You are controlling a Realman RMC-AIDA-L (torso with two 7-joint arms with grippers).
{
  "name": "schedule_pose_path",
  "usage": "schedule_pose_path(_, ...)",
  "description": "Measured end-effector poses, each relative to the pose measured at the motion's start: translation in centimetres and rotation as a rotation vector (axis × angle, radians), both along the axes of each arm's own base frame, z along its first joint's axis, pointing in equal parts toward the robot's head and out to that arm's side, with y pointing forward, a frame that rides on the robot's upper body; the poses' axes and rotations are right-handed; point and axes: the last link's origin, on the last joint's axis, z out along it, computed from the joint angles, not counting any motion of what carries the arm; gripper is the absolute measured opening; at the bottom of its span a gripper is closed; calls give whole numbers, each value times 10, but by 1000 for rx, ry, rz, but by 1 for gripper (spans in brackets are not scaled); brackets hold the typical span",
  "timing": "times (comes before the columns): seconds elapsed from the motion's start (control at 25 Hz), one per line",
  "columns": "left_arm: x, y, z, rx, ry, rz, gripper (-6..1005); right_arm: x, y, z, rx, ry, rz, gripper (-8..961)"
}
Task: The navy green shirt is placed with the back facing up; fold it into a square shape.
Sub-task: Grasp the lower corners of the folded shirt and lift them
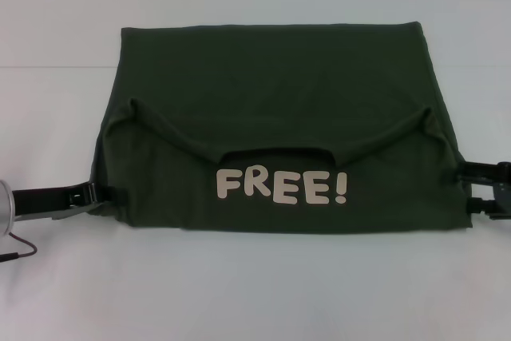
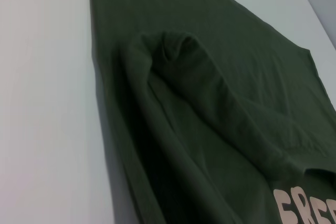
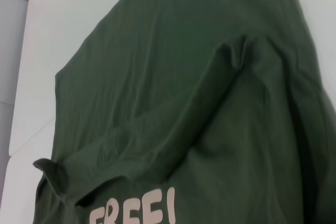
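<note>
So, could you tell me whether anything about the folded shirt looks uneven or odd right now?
The navy green shirt has its near part folded over, so the FREE! lettering shows. The folded flap's upper edge sags in a curve, bunching at both corners, rather than lying straight. The left gripper and right gripper sit at the shirt's sides.

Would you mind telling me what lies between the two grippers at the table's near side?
In the head view, only the shirt spans the stretch, its folded-over part showing the FREE! lettering, between the left gripper and the right gripper.
</note>
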Motion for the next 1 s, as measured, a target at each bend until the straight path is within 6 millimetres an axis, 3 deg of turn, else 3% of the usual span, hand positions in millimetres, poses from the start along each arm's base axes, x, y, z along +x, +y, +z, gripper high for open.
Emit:
schedule_pose_path(0.28, 1, -1, -2, -3, 0, -6, 38, -3, 1, -7, -21, -7, 14, 908)
schedule_pose_path(1.0, 2, -1, -2, -8, -12, -9, 37, 6, 4, -2, 1, -106, 48, 904)
